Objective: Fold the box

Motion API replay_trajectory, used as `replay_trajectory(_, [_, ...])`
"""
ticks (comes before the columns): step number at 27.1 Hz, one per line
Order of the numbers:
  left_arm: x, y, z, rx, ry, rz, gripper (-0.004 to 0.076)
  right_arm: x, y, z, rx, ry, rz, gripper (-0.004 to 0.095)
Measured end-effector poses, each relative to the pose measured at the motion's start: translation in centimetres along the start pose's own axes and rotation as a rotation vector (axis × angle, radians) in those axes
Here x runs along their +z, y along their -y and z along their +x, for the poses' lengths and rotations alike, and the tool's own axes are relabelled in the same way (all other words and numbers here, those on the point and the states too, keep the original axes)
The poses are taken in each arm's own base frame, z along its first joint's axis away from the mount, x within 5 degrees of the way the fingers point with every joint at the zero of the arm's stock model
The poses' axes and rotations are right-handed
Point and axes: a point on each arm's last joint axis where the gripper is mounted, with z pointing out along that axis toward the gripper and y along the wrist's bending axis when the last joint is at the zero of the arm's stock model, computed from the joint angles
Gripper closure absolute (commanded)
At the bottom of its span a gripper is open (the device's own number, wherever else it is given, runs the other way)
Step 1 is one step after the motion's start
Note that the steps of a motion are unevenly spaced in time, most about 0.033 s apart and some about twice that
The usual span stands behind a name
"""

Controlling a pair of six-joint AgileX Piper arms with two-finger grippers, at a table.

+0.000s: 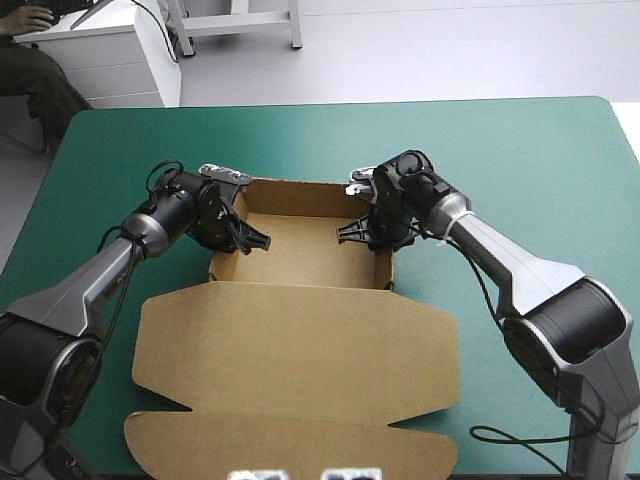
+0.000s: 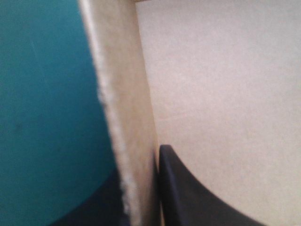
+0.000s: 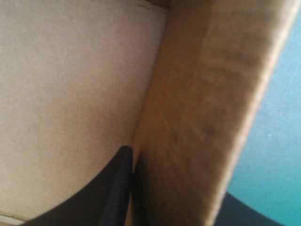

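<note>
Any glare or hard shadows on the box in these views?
High view: even light, no glare on the box, only soft shade inside its tray. Left wrist view: the wall's cut edge is lit pale, the inner face evenly lit. Right wrist view: the wall is darker than the floor beside it; no glare.

One box [image 1: 295,345] — two claws: left claw [image 1: 241,237], right claw [image 1: 371,232].

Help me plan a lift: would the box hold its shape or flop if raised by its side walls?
The box likely holds stiff: its walls stand upright where the left gripper and right gripper straddle them. The flat lid would probably droop at its crease. Thin board, so probably light.
</note>
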Motion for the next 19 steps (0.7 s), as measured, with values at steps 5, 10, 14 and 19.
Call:
replay_trajectory(5, [0.20,0.20,0.20,0.009,-0.027,0.009,0.0297,-0.41,-0.22,-0.23,-0.009,-0.004,0.000,0.0555])
replay_trajectory(10, [0.21,0.11,0.32,0.024,-0.039,0.000,0.0252,-0.67,-0.19,-0.31,-0.009,-0.006,0.005,0.0555])
replay_trajectory(14, [0.21,0.09,0.35,0.026,-0.042,-0.002,0.0252,-0.69,-0.11,-0.23,0.003,-0.015,0.014,0.0535])
replay_trajectory(19, [-0.72,0.25,-0.45,0.014,-0.030,0.013,0.0252,-0.72,-0.10,-0.24,0.003,-0.016,0.016,0.0511])
